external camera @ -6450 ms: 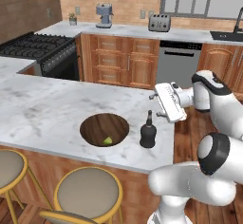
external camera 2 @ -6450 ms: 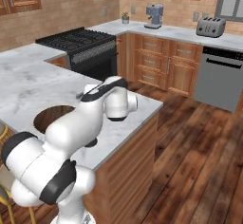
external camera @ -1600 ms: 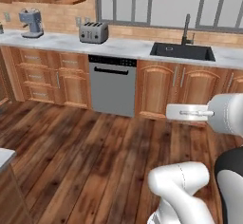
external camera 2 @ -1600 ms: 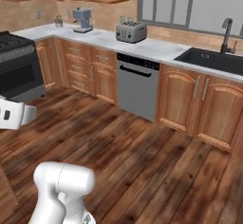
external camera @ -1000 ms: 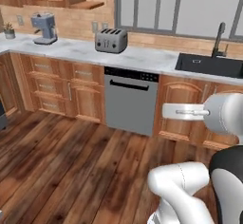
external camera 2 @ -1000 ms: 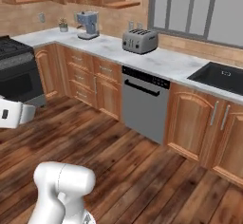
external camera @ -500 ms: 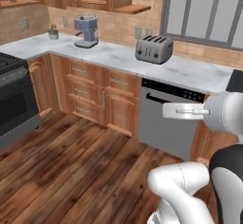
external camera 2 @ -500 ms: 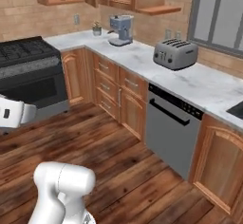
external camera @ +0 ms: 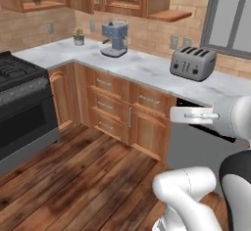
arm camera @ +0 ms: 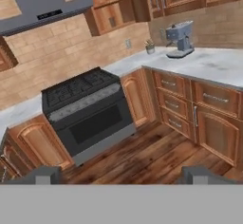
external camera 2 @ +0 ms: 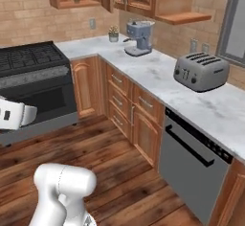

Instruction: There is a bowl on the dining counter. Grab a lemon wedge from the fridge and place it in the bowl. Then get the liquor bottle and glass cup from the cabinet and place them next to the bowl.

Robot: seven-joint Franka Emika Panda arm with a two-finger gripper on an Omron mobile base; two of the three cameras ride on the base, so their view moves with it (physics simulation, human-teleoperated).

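My fingers [arm camera: 45,174] stand wide apart with nothing between them, carried level over the plank floor [arm camera: 156,154]. The reddish-brown wall cabinet [external camera 2: 64,4] I need hangs open on the brick wall, above the corner of the marble surface [external camera: 142,68] and beside the grey range hood [arm camera: 42,2]. A small dark shape sits on its shelf, too small to name.

I judge the step is getting there. I should square up to the cabinet, stop close enough to reach high without leaning over the black gas stove [arm camera: 85,104], and keep my fingers parted. If it is the glass, smooth straight sides want a level, mid-height pinch.

Nearby stand a blue-grey coffee machine [external camera: 115,38] and a boxy brushed-metal toaster [external camera: 192,62].
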